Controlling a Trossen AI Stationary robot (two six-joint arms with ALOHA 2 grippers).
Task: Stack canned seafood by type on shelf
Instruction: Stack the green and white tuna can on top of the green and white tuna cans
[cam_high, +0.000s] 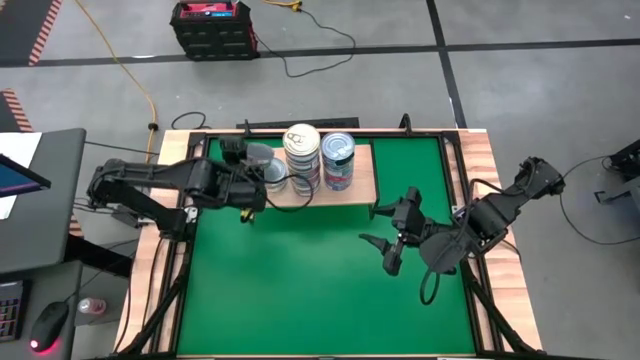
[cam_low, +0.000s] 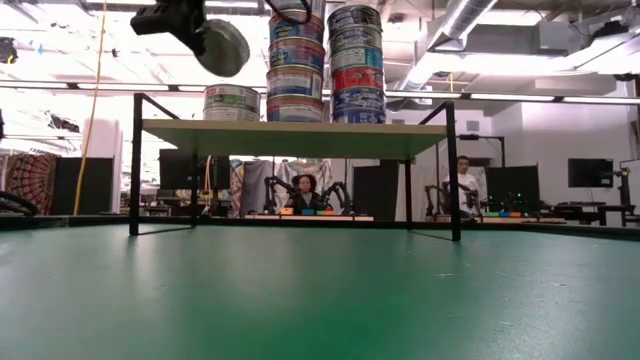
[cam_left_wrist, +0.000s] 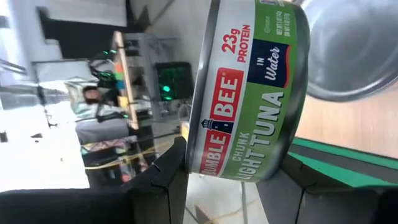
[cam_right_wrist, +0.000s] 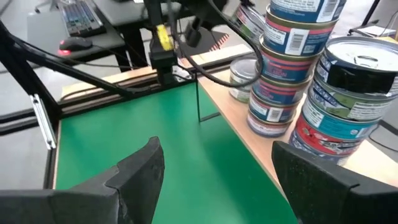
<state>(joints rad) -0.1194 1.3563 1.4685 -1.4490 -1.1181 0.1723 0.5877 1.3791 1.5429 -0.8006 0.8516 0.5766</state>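
The left gripper (cam_high: 262, 158), upper centre-left of the high view, holds a green-labelled tuna can (cam_left_wrist: 252, 93) above the single can (cam_low: 231, 101) at the shelf's (cam_high: 366, 172) left end; the step is placing it there. It needs levelling (it hangs tilted), clear of the tall stacks (cam_high: 302, 155) beside; the right gripper (cam_high: 392, 238), jaws wide and empty, waits over open mat (cam_high: 300, 290).

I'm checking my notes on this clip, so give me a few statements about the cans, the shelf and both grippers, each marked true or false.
1. The left gripper holds a green-labelled tuna can. True.
2. The right gripper grips a can. False: it is open and empty, over the green table.
3. Two tall can stacks stand on the shelf. True.
4. The held can rests on the table. False: it is up in the air beside the stacks.
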